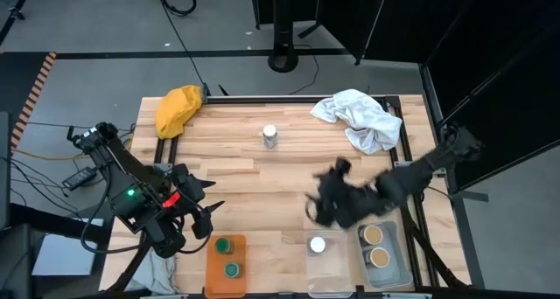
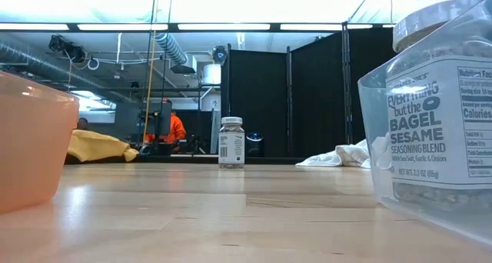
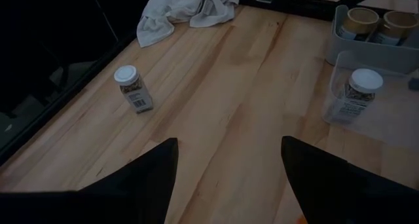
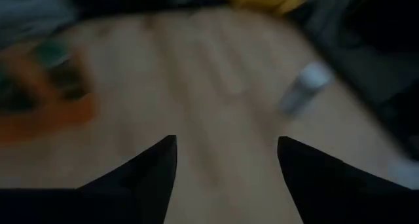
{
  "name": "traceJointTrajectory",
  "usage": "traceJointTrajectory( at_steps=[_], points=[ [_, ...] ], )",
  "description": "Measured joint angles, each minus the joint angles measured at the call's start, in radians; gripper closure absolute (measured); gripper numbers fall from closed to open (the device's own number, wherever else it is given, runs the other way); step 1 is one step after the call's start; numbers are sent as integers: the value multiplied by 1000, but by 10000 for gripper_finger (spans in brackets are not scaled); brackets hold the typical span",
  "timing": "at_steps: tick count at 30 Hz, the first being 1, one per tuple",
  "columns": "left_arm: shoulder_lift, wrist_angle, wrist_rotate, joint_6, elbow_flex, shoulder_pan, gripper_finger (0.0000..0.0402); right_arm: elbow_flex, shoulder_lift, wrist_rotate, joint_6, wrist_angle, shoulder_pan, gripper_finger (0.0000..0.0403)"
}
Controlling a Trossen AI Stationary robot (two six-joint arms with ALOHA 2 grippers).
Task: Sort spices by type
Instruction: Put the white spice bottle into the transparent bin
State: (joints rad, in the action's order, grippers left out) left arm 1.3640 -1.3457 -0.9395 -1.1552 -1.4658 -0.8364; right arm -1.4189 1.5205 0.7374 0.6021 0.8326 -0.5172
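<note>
One white-lidded spice jar (image 1: 269, 137) stands upright on its base on the table's far middle; it also shows in the low view (image 2: 231, 142) and the left wrist view (image 3: 133, 89). A second white-lidded jar (image 1: 317, 245) stands in the clear tray (image 1: 328, 264). Two green-lidded jars (image 1: 227, 257) stand in the orange tray (image 1: 210, 268). Two tan-lidded jars (image 1: 376, 246) stand in the grey tray (image 1: 394, 255). My right gripper (image 4: 226, 158) is open and empty above the table's middle, left of the grey tray. My left gripper (image 3: 229, 165) is open and empty at the near left, beside the orange tray.
A yellow cloth (image 1: 178, 108) lies at the far left and a white cloth (image 1: 360, 117) at the far right. Bare wood lies between the lone jar and the trays at the near edge. A person in orange (image 2: 176, 129) shows in the room behind.
</note>
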Motion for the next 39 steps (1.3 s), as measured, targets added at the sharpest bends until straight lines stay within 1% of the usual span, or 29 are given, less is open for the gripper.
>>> traceJointTrajectory(
  at_steps=[3, 7, 9, 11, 14, 17, 22, 29, 32, 33, 39],
  points=[
    [0, -1, -5, 1, 0, 0, 127, 0, -10, 32, -156, -124, 122, 133],
    [0, -1, -9, 1, 0, 0, 127, 0, 36, -7, -373, -379, 284, 133],
    [0, -1, -9, 2, 0, 0, 127, 0, 69, -25, -441, -468, 349, 131],
    [0, -1, -9, 2, 0, -1, 127, 0, 97, -29, -468, -520, 404, 129],
    [0, -2, -9, 2, 0, -1, 127, 0, 135, -39, -473, -551, 472, 126],
    [0, -12, -9, 2, 0, -1, 127, 0, 179, -77, -473, -580, 524, 124],
    [0, -14, -9, 2, 0, -1, 127, 0, 284, -110, -474, -682, 578, 121],
    [0, -25, -9, 2, 0, -1, 127, 1, 429, -74, -471, -795, 602, 123],
    [0, -38, -9, 2, 0, -1, 127, 1, 470, -1, -442, -795, 613, 123],
    [0, -41, -9, 2, 0, -1, 127, 1, 481, 7, -432, -795, 620, 123],
    [-1, -53, -10, 1, 0, -1, 127, 2, 523, -31, -354, -794, 664, 126]
  ],
)
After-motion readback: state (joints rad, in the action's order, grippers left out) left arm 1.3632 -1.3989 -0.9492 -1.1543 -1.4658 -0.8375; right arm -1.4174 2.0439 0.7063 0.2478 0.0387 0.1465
